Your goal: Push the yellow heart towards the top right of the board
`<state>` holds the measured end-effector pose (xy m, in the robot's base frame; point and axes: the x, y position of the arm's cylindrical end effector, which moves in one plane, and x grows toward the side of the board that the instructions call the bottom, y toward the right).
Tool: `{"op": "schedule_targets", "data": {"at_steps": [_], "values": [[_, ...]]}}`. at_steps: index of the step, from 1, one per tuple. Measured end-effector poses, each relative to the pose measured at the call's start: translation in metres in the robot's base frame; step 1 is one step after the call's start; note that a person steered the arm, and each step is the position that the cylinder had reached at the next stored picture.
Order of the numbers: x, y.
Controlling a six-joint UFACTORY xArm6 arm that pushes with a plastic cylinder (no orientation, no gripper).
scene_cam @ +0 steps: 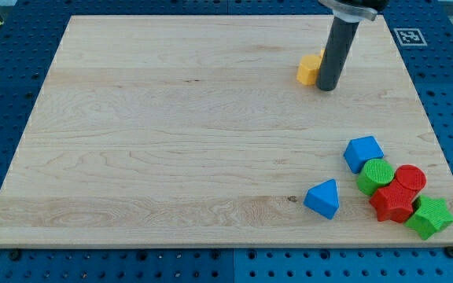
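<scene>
The yellow heart lies in the upper right part of the wooden board; the rod hides nearly all of it. My tip rests on the board right next to a yellow hexagon, at its right and slightly below, apparently touching it. The dark rod rises from there to the view's top edge.
A cluster of blocks sits at the board's lower right: a blue block, a green cylinder, a red cylinder, a red block, a green star-like block. A blue triangle lies left of them.
</scene>
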<state>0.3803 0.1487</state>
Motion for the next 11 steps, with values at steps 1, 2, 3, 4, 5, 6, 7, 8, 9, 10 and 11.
{"op": "schedule_targets", "data": {"at_steps": [1,2,3,4,5,6,7,8,9,10,11], "values": [[0.019,-0.024],[0.004,-0.074],[-0.020,-0.077],[-0.032,-0.044],[-0.032,0.008],[-0.032,0.028],[-0.013,0.028],[-0.006,0.031],[-0.024,0.027],[-0.037,0.030],[-0.037,0.053]]}}
